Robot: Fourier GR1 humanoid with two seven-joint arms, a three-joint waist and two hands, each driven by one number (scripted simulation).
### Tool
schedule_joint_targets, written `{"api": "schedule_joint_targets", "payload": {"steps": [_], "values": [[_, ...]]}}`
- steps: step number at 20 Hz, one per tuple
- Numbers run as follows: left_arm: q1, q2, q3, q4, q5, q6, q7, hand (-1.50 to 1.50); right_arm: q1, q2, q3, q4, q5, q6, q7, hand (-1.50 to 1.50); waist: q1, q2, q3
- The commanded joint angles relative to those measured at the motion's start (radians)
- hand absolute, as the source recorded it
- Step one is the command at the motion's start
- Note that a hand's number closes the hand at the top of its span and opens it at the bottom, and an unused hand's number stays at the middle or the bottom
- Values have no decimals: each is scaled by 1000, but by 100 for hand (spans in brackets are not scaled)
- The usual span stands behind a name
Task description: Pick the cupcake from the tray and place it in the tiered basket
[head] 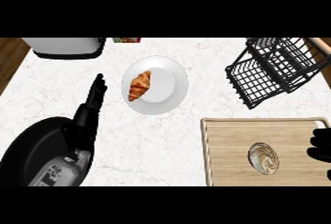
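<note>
Right hand [321,146] shows only at the view's right edge, a cluster of black curled fingers over the right end of the wooden tray [226,151]; most of it is cut off by the frame, so whether it is spread or closed cannot be told, and it grips nothing that can be seen. Just to its left, apart from it, the cupcake [264,158] sits on the tray, seen from above as a round swirl of pale frosting in a brown rim. The tray lies on the white marbled tabletop [168,135] at the lower right. Above it, near the upper right corner, the black wire tiered basket [271,70] stands well apart from the cupcake. Left hand [97,94] is stretched out on the other side of the scene, its fingers straight and together, pointing away from the robot, beside a white plate [165,94] that carries a croissant [139,85]. Its forearm passes over a black pan [29,153] at the lower left. A white appliance [65,47] sits at the upper left edge.
</note>
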Motion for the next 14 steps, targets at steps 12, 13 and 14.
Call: {"api": "schedule_joint_targets", "payload": {"steps": [12,13,14], "values": [[-4,-8,10,-1,-14,-19,-17,0,-24,64,6,-106,234,206,-132,-150,21,5,3],[-25,-17,9,18,-19,-9,11,0,-9,68,16,-145,235,206,-145,-150,3,3,3],[-1,1,19,12,-8,-32,-19,0,-23,63,12,-138,242,206,-150,-150,19,5,3]]}}
